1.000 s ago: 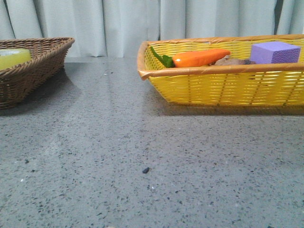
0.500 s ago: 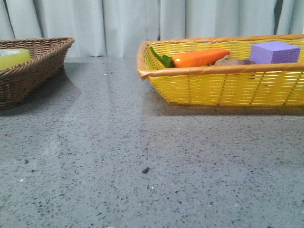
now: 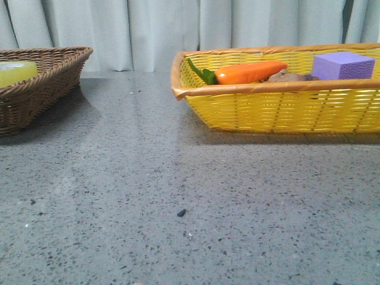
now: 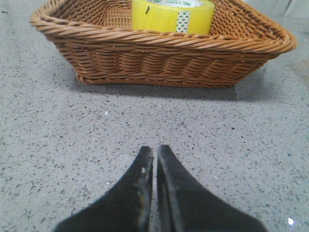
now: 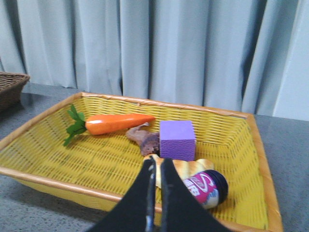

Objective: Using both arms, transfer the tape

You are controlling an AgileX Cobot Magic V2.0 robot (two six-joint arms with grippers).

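The tape [image 4: 173, 15] sits inside the brown wicker basket [image 4: 164, 58], on the robot's left side of the table [image 3: 178, 178], w/ its green-dotted end tab facing the left wrist cam. In the front view only a yellow edge of it shows above the basket rim.

The left gripper [image 4: 155, 159] is low over the bare table, in front of the basket, well apart from the roll; its fingers are pressed together, nothing between them. The right gripper [image 5: 155, 166] points at the yellow basket [image 5: 43, 125], fingers also pressed together and empty. That basket holds a carrot [image 5: 116, 123], a purple foam block [image 5: 177, 140], a brownish item, a bread-like piece and a small bottle w/ pink label [image 5: 205, 186].

Judgement: the job is at its start, the pick not yet begun. To do it well, the left arm should probably spread its fingers before going in, rise over the basket's near wall, then come down on the roll, one finger in the core and one outside, or straddling its width. Clipping the wicker rim is the likely risk. The right arm should keep clear until the roll is lifted toward the middle for handover.
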